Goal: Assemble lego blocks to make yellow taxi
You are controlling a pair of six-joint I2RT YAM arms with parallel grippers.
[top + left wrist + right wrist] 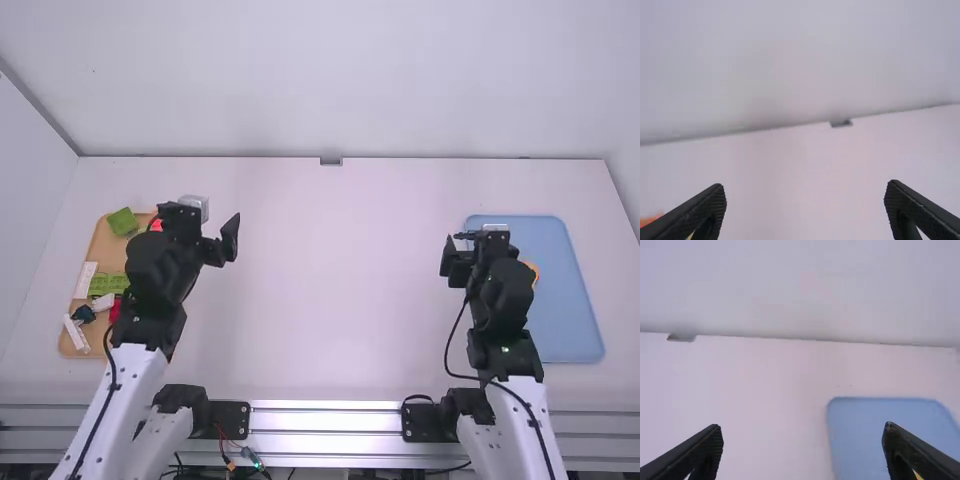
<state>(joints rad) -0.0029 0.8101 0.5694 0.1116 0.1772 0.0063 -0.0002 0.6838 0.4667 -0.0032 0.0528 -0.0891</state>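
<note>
In the high view my left gripper hangs open beside the tan tray, its fingers spread and nothing between them. The left arm partly covers that tray, which holds a green block, a light green plate, white strips and red pieces. My right gripper, also open, is over the left part of the blue tray. An orange piece peeks out from behind the right arm. Both wrist views show wide-apart fingers: left gripper, right gripper.
Between the two trays stretches the bare white table. A small dark bracket sits at its far edge, against the pale wall. Along the near edge runs a metal rail with cables around the arm bases.
</note>
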